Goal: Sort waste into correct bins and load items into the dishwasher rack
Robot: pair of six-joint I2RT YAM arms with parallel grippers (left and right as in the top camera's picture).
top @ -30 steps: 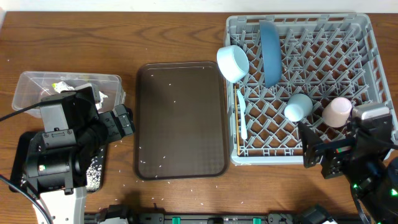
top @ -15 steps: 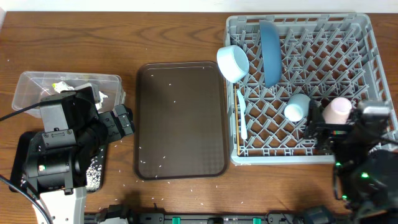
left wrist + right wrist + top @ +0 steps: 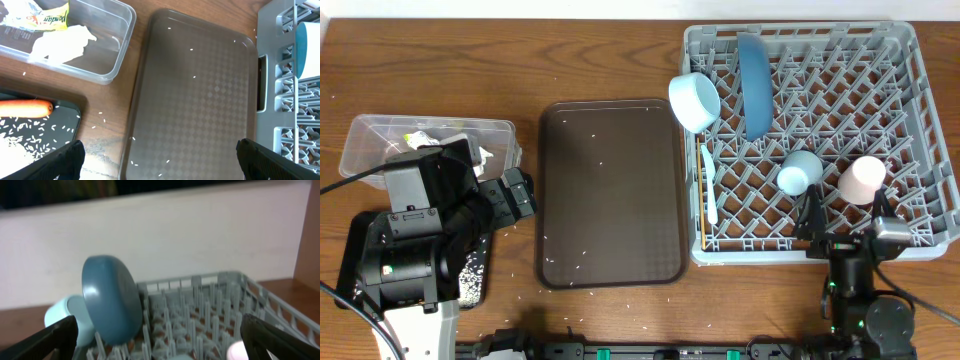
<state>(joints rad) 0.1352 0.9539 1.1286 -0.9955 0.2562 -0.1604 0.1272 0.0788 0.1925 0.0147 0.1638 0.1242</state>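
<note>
The grey dishwasher rack [image 3: 820,30] holds the dark-blue plate [image 3: 754,85] on edge, the light blue bowl [image 3: 694,101], the light blue cup [image 3: 799,171], the pink cup [image 3: 865,178], the light blue utensil [image 3: 709,185] and the chopsticks [image 3: 702,215]. My right gripper [image 3: 845,222] is open and empty at the rack's front edge, facing the plate [image 3: 111,297]. My left gripper [image 3: 160,160] is open and empty over the brown tray's left edge. The clear tub [image 3: 107,37] holds the wrapper [image 3: 47,17] and napkin [image 3: 62,42]. The black tray [image 3: 60,125] holds the carrot [image 3: 25,107] and rice [image 3: 20,145].
The brown serving tray [image 3: 610,190] lies in the middle with a few rice grains on it. More grains are scattered on the table to the left of it. My left arm covers most of the black tray [image 3: 475,275] in the overhead view.
My right arm has swung from the rack's front right corner to its front edge, leftward and toward me, with the gripper open. The left arm has not moved.
</note>
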